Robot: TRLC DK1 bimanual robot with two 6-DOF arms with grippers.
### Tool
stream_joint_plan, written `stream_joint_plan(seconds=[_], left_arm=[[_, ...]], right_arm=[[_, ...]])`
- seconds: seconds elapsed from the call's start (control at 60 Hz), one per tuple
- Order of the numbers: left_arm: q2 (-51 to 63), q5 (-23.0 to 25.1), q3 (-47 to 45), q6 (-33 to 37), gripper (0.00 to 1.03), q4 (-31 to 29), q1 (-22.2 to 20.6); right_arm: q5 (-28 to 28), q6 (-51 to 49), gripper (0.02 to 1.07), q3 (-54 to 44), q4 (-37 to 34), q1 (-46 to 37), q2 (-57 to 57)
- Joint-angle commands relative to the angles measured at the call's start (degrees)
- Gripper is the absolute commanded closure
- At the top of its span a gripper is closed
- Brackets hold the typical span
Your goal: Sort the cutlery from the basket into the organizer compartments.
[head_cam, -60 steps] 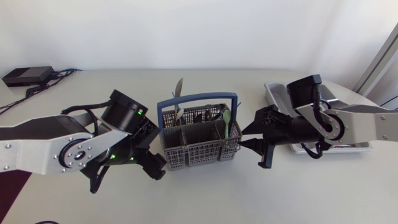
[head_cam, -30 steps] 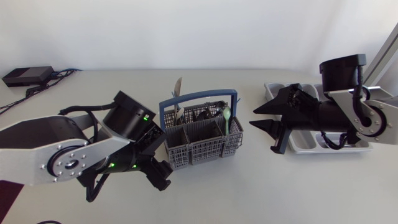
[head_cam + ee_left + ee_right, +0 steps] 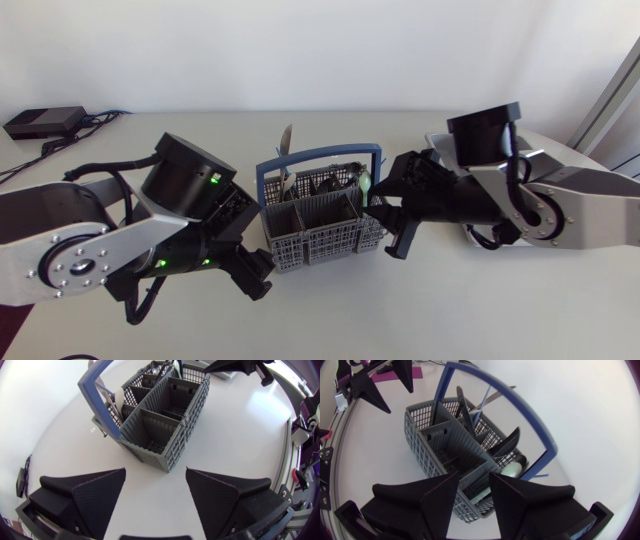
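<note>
Well, the worktop [image 3: 330, 315] is smooth and the basket [image 3: 325, 245] stands free on it near the middle, so the biggest risk I see is that the whole basket slides or tips if an arm pushes it. My left arm [image 3: 80, 250] lies low beside the basket's left end. The left gripper [image 3: 155, 471] has its fingers [image 3: 85, 492] spread wide with nothing between them, and a basket corner is just ahead.

My right arm [image 3: 560, 205] lies across the organizer [image 3: 438, 148], which sits at the right of the worktop and is mostly hidden, so I cannot tell what its compartments hold. The right gripper [image 3: 474, 477] hovers at the basket's right end, its fingers parted only a little and gripping nothing, close to the grey wall. If I descend from here, a finger can catch the wall or a divider and lift the basket with it.

The blue handle [image 3: 320, 156] arches over the compartments. It narrows my way in, and a finger may strike it.

Most of the cutlery [image 3: 335, 183] I can see is in the back compartments: a knife [image 3: 286, 140] leaning out and black utensils [image 3: 502, 445] crossed together, with a pale green spoon [image 3: 512, 467] in the front right one, nearest the right gripper. The pieces overlap, so I think pulling one can drag another out, and the thin spoon can slip from such broad fingers.
</note>
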Motion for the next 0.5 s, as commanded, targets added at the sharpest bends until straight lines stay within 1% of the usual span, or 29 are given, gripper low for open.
stream_joint_plan(seconds=[0.0,0.15,0.233,0.333,0.383,0.483], left_arm=[[-1.0,0.3,-1.5,-1.0,0.21,-0.3,-0.1],[-1.2,0.3,-2.4,-1.0,0.21,0.3,0.1],[-1.2,0.3,-2.8,-1.0,0.21,0.4,0.2],[-1.4,0.3,-3.0,-1.0,0.2,0.8,0.2],[-1.5,0.3,-3.1,-1.0,0.2,0.9,0.3],[-1.7,0.3,-3.5,-0.9,0.2,0.9,0.5]], right_arm=[[2.0,4.2,0.61,1.1,0.7,1.2,3.8],[6.4,7.9,0.61,3.1,1.3,2.9,7.1],[10.0,10.1,0.61,4.8,0.8,4.3,8.4],[11.8,13.1,0.62,6.8,-0.5,4.9,9.7],[12.9,14.2,0.66,7.3,-0.6,5.3,10.0],[14.4,16.6,0.66,7.7,-0.5,5.4,10.5]])
